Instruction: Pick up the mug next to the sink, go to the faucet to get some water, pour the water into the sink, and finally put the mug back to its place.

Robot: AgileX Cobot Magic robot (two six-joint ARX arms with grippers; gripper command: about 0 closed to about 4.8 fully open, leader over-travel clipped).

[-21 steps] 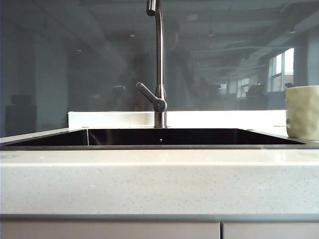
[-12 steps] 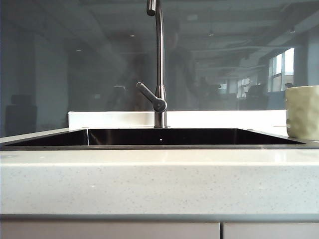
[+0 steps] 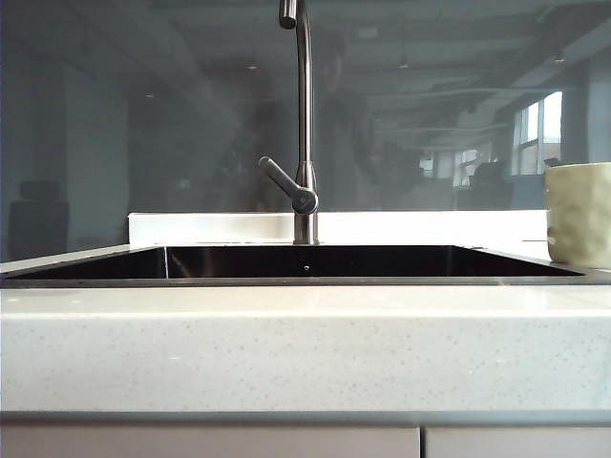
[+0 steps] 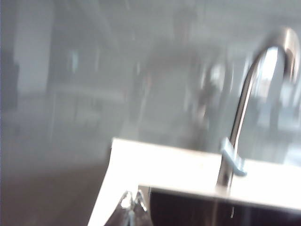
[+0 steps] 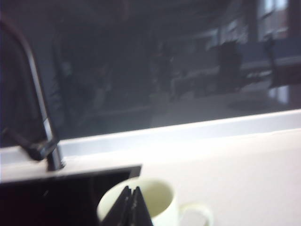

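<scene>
The pale cream-green mug (image 3: pixel 579 215) stands upright on the stone surround at the sink's right end, cut off by the edge of the exterior view. The black sink (image 3: pixel 382 260) spans the middle, and the tall steel faucet (image 3: pixel 305 114) rises behind it with its lever angled left. Neither gripper shows in the exterior view. My right gripper (image 5: pixel 131 189) is shut and empty, its tips in front of the mug (image 5: pixel 160 197), whose handle points away from the sink (image 5: pixel 56 197). My left gripper (image 4: pixel 132 200) is shut near the sink's far-left corner (image 4: pixel 197 207), well to the side of the faucet (image 4: pixel 240 122).
A dark glass pane full of reflections backs the counter. A white ledge (image 3: pixel 210 227) runs behind the sink. The speckled white counter front (image 3: pixel 305 353) fills the foreground, with cabinet doors below. Both wrist views are blurred.
</scene>
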